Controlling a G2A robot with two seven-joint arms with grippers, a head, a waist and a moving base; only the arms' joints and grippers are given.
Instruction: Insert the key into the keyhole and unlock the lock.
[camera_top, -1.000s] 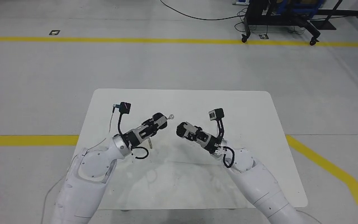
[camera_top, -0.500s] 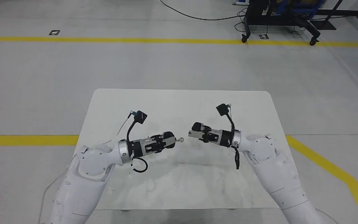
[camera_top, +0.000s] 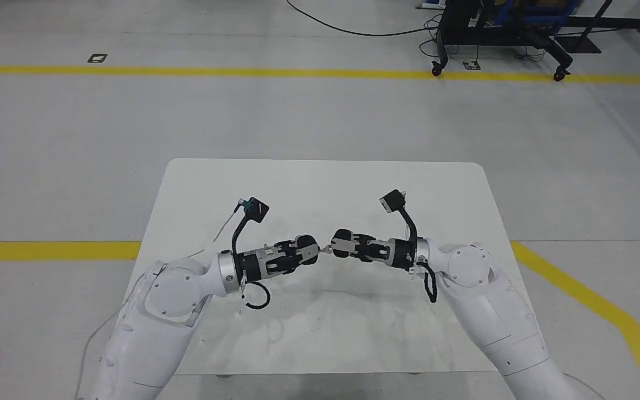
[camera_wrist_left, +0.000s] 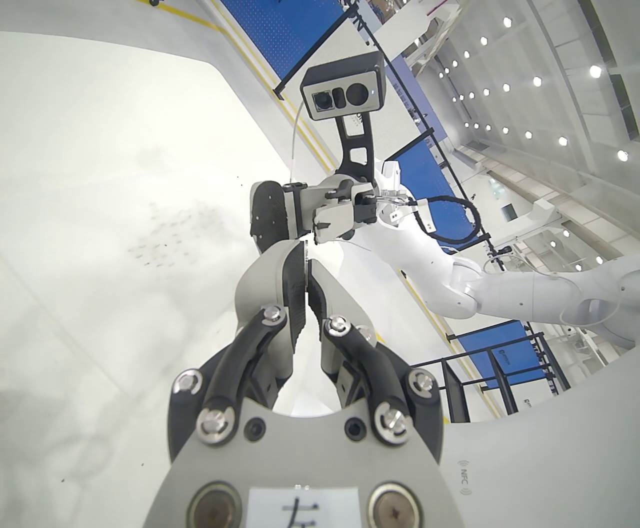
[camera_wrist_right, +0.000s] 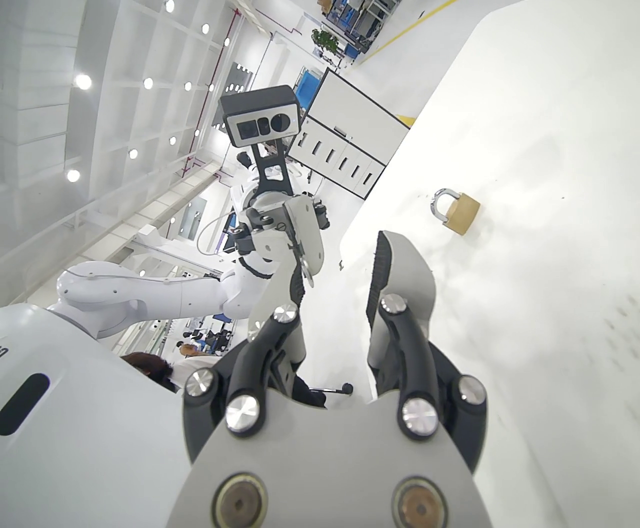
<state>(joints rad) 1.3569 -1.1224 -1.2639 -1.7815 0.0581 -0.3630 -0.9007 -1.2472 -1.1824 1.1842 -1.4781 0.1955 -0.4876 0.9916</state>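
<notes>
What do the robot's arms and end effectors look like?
The left arm and right arm have smooth, rounded white shells. The left end effector and right end effector each have two light grey fingers with black ribbed pads, black links and silver screws. A black cable loops by each wrist, near a dark camera on a bracket. The left carries a white label.
</notes>
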